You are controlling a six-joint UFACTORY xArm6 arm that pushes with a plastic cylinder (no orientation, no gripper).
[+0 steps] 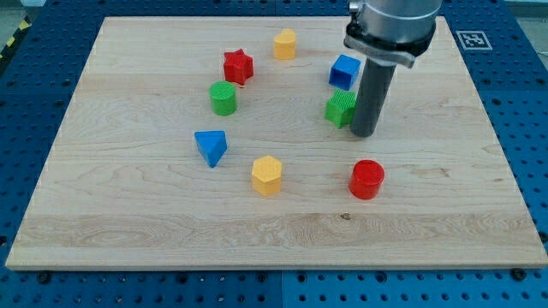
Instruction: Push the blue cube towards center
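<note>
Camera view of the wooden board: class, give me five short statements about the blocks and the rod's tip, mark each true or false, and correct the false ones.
1. My tip is just to the view's right of the green cube. True.
2. The blue cube lies at the view's bottom left. False: it lies at the upper right, above the green cube.
3. The red cylinder is below my tip in the view. True.
4. The red star touches the blue triangular block. False: the green cylinder lies between them.
5. There is only one yellow block. False: one at the top, one lower down.
</note>
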